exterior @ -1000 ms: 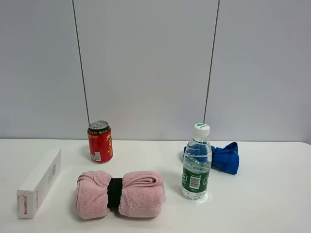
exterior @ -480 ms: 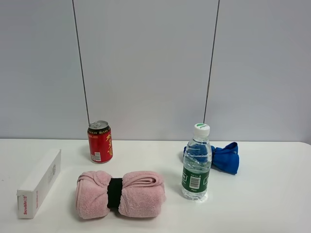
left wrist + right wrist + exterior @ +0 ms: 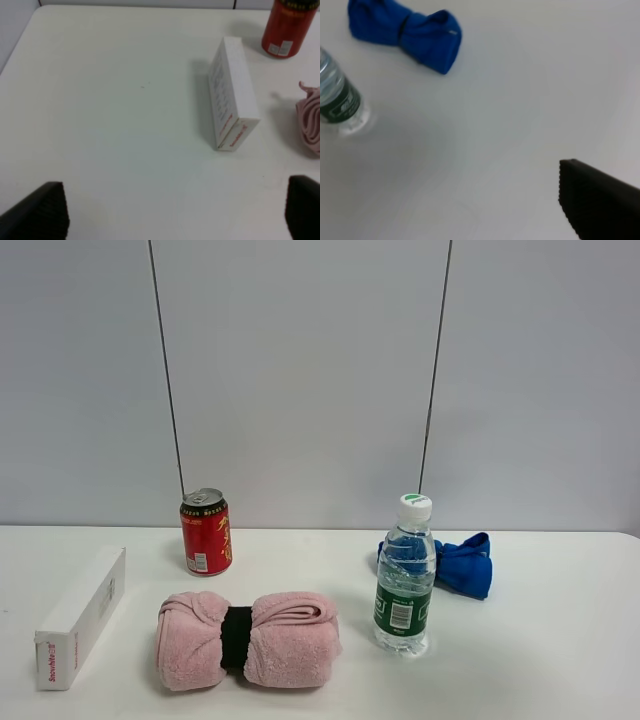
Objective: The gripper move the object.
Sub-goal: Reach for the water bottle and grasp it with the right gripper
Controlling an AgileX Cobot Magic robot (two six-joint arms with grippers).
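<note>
Just beside the right end (as the high view showed it) of the rolled pink towel bound with a black band, the small clear plastic water bottle with a white cap and dark green label was found standing upright on the white table. It was touched by neither arm. A crumpled blue cloth lay behind the bottle, on the side away from the towel, and whether the two touched could not be told. Behind the towel's other end a red soda can stood upright, and a long white carton lay well off that same end.

Neither gripper was shown in the high view. The left gripper was held over bare table near the carton, its black jaws spread wide with nothing between them. Of the right gripper only one black finger was shown, so its opening could not be told. Nothing was seen in its grasp, and the bottle stood well apart from it.

The move was judged already begun, with the right gripper on its approach. Several failures could be expected. The tall, light bottle could be toppled if struck high near the cap. Its thin wall could be crushed or could slip under a hard squeeze. The cloth or towel could be dragged along if brushed during the approach.
</note>
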